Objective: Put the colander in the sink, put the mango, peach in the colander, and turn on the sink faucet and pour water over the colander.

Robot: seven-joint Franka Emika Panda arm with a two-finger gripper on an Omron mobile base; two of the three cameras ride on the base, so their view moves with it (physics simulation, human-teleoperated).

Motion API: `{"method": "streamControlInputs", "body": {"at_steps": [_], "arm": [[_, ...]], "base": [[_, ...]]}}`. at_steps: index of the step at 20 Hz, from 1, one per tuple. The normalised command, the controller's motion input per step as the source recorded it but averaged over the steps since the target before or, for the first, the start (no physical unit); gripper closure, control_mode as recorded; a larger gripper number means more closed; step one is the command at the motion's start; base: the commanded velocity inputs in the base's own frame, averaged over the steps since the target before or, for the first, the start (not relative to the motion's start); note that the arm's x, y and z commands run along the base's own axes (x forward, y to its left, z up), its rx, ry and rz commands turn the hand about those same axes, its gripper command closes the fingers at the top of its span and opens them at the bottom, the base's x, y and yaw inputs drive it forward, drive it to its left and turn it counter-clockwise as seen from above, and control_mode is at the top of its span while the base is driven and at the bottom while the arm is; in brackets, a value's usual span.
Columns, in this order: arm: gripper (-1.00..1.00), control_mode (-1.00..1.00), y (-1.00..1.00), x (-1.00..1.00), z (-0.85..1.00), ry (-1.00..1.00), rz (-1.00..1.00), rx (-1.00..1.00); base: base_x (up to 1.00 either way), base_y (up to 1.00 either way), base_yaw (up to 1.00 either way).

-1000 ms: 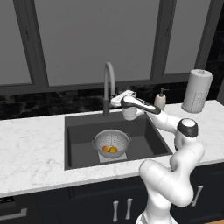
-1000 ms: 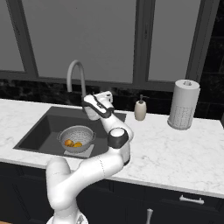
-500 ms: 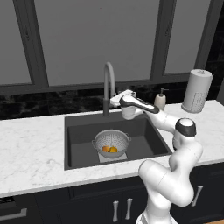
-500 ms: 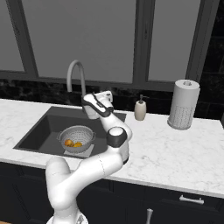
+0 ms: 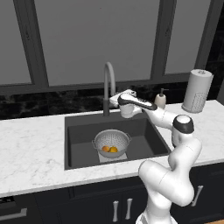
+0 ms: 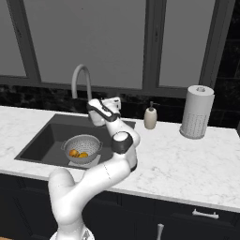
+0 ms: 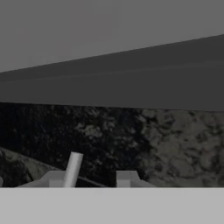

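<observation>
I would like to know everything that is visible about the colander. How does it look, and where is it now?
The colander is a round bowl of silver perforated metal with a plain rim and two small side handles. It sits upright on the floor of the dark sink, over the pale square patch, left of the middle. Inside it lie two small fruits side by side: the yellower mango and the redder peach. The faucet arches behind it; no water is running. The gripper is up by the faucet, well apart from it.
</observation>
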Motion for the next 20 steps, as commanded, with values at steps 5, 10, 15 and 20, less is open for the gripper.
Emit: {"method": "streamControlInputs", "body": {"at_steps": [5, 10, 15, 20], "arm": [[1.0, -1.0, -0.67, 0.1, -0.17, 0.04, -0.01, -0.05], [1.0, -1.0, -0.82, 0.06, -0.2, 0.01, 0.0, -0.04], [1.0, -1.0, -0.84, 0.03, -0.22, 0.0, -0.02, -0.05], [1.0, -1.0, -0.84, 0.0, -0.21, 0.0, -0.04, -0.05]], "base": [[0.0, 0.0, 0.0], [0.0, 0.0, 0.0], [0.0, 0.0, 0.0], [0.0, 0.0, 0.0]]}}
